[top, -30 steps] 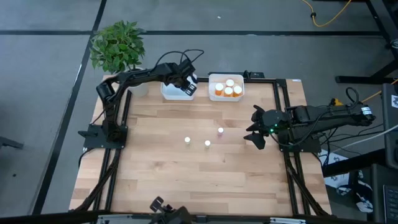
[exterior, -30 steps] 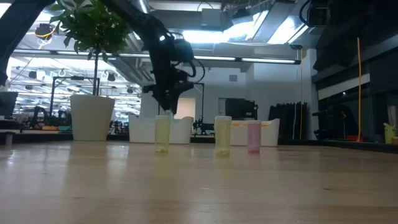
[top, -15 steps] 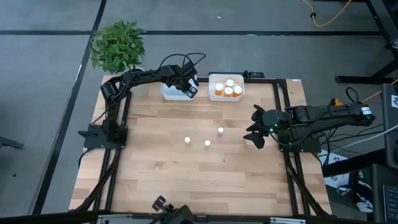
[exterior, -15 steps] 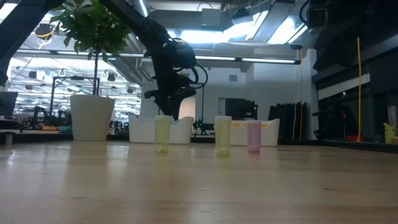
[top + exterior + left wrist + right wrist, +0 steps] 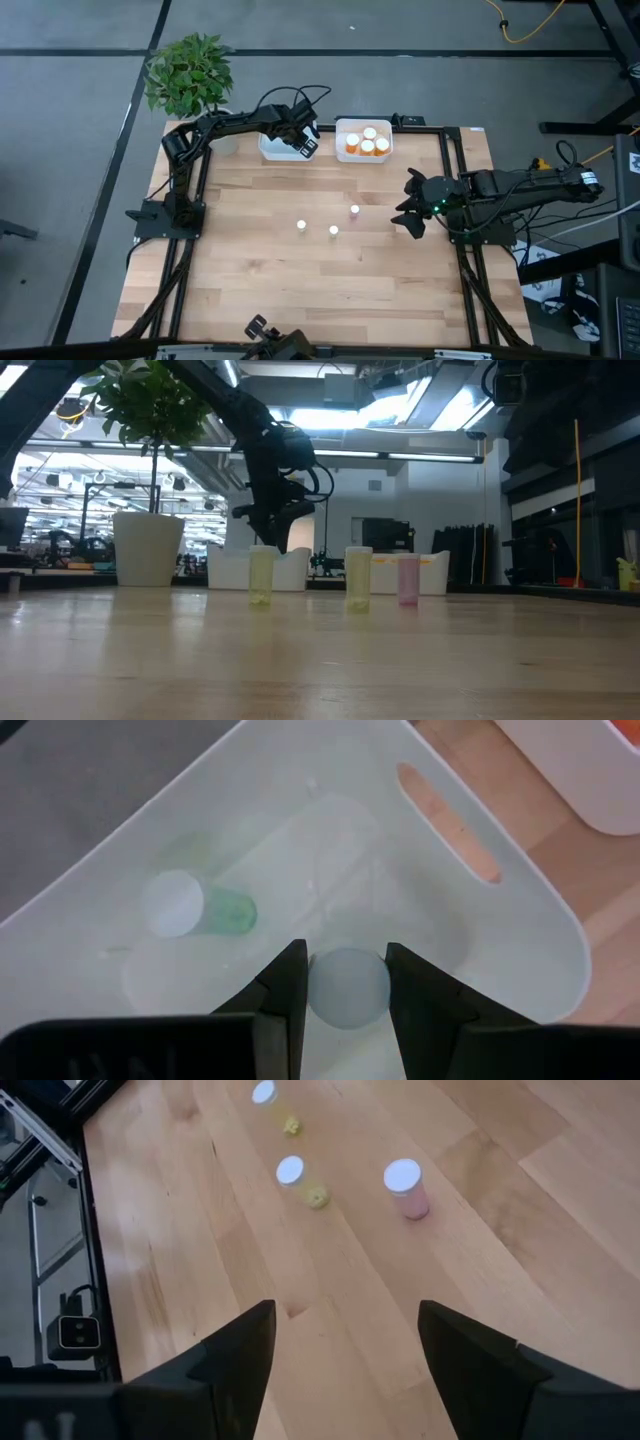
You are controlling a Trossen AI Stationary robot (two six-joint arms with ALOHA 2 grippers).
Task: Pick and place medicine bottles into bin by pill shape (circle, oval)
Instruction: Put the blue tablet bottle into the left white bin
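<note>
My left gripper (image 5: 346, 988) hangs over the white bin (image 5: 283, 146) at the upper middle of the overhead picture, and my fingers are clamped on a small bottle (image 5: 347, 987), its round pale cap showing between them in my left wrist view. The bottle's long axis runs straight down toward the bin floor, so I judge that the coming move turns on one thing: the open floor lies directly beneath the bottle, with nothing between. Already in this bin a green bottle (image 5: 199, 907) lies on its side, its cap pointing toward the left edge of that wrist picture, up and to the left of my fingers and clear of the spot under me. The neighbouring bin (image 5: 363, 140), just to the right in the overhead picture, holds the orange bottles (image 5: 367, 142). My right gripper (image 5: 411, 206) waits at the right side of the table with its fingers spread and empty. Three bottles stand upright mid-table, white caps up: two yellowish ones (image 5: 261, 575) (image 5: 358, 578) and a pink one (image 5: 408, 579). In the overhead picture they sit centre frame, and my right arm looks the nearer to them, the pink bottle closest to it.
</note>
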